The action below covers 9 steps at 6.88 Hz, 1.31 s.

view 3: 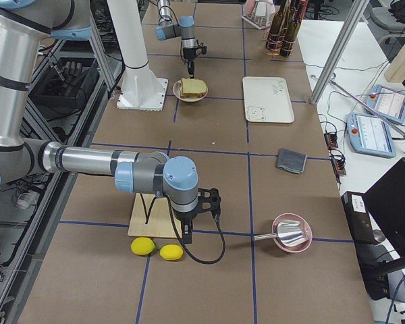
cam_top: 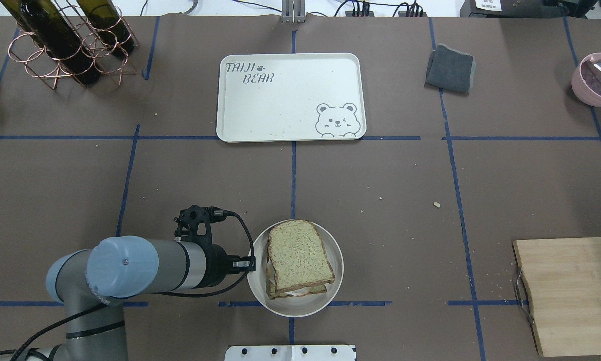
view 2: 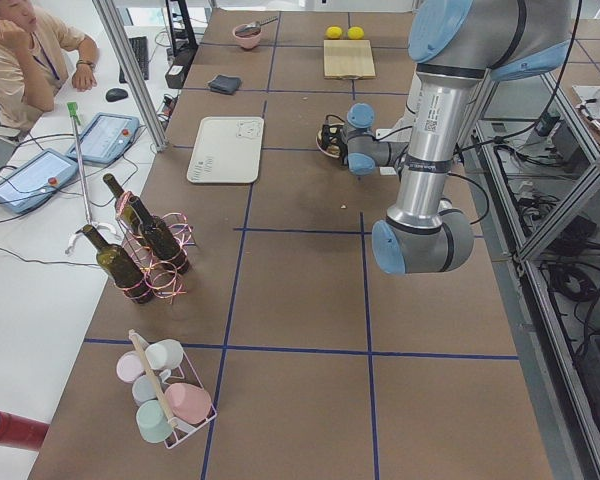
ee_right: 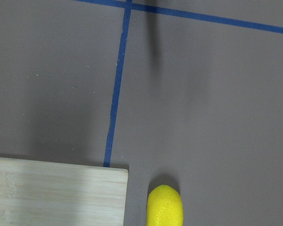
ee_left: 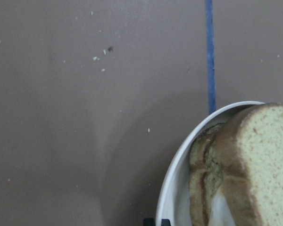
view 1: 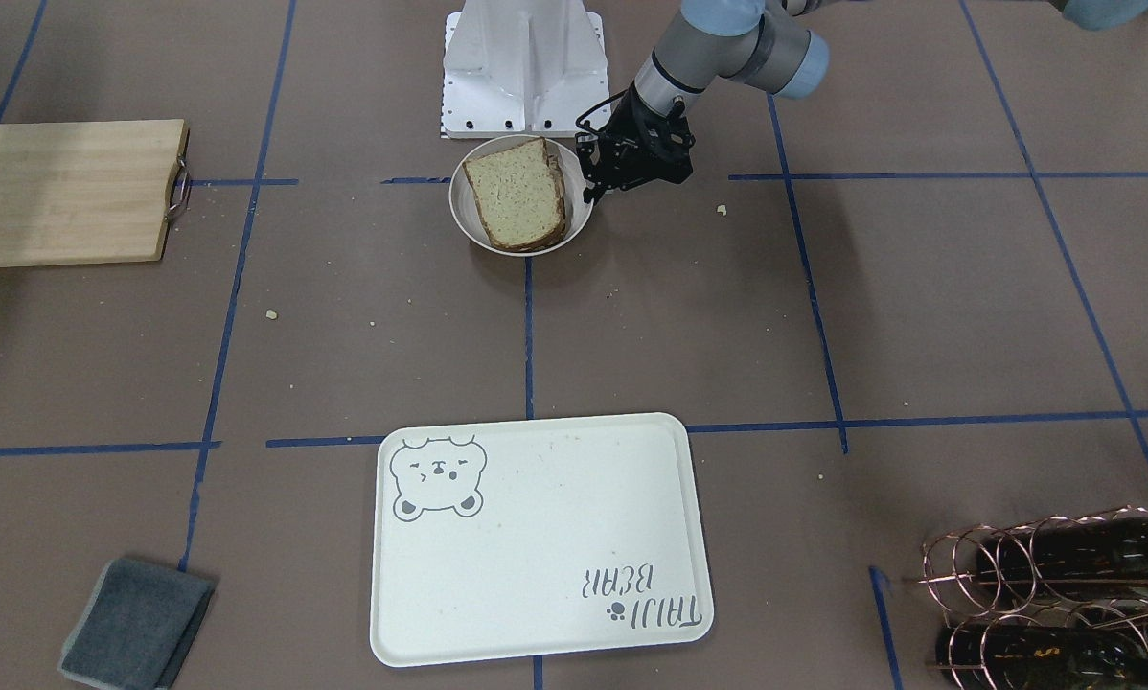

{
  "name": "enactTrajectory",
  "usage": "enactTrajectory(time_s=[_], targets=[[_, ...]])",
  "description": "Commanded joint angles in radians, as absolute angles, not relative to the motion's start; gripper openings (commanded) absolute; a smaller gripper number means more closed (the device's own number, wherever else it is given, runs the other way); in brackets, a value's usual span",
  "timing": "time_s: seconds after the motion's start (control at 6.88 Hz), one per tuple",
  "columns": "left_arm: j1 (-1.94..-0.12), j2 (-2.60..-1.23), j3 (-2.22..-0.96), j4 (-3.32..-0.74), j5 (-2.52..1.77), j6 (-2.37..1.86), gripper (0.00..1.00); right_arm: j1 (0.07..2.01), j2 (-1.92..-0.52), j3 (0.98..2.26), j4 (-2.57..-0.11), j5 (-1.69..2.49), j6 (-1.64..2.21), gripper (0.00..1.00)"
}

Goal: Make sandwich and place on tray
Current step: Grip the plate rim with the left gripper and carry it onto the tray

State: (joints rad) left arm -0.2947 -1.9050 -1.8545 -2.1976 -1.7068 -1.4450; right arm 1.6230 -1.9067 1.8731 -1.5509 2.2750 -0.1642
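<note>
Overhead exterior view: the sandwich [cam_top: 298,260] is sitting in a white dish [cam_top: 330,296], well apart from the tray [cam_top: 280,105]. The left gripper [view 1: 591,195] is holding the dish, fingers pinched together on its rim. The right gripper [view 3: 187,237] is hanging near 2 lemons [view 3: 143,246]; its opening cannot be told.

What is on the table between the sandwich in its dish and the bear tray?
Overhead view: between the sandwich and the tray lie only bare table cover and a blue tape line.
</note>
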Motion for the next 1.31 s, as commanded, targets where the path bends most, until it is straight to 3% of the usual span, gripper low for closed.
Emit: enactTrajectory(time_s=[0.0, 0.29, 0.73, 0.87, 1.02, 1.16], targets=[[-0.459, -1.971, -1.81, -2.166, -1.851, -1.399, 0.0, 1.623, -1.905, 1.861, -1.551, 2.266, -0.166, 1.0], [-0.643, -2.173, -1.586, -2.115, -1.931, -1.251, 0.0, 1.623, -1.899, 1.853, -1.551, 2.266, -0.164, 1.0], [-0.794, -2.479, -1.07, -2.176, -1.979, -1.141, 0.0, 1.623, -1.898, 1.855, -1.549, 2.267, -0.166, 1.0], [-0.795, -2.5, -0.929, -2.286, -1.968, -1.14, 0.0, 1.623, -1.899, 1.853, -1.549, 2.267, -0.166, 1.0], [-0.79, -2.552, -0.828, -2.31, -1.926, -1.14, 0.0, 1.623, -1.899, 1.853, -1.549, 2.267, -0.166, 1.0], [-0.79, -2.559, -0.819, -2.336, -1.924, -1.14, 0.03, 1.623, -1.899, 1.853, -1.551, 2.267, -0.166, 1.0]])
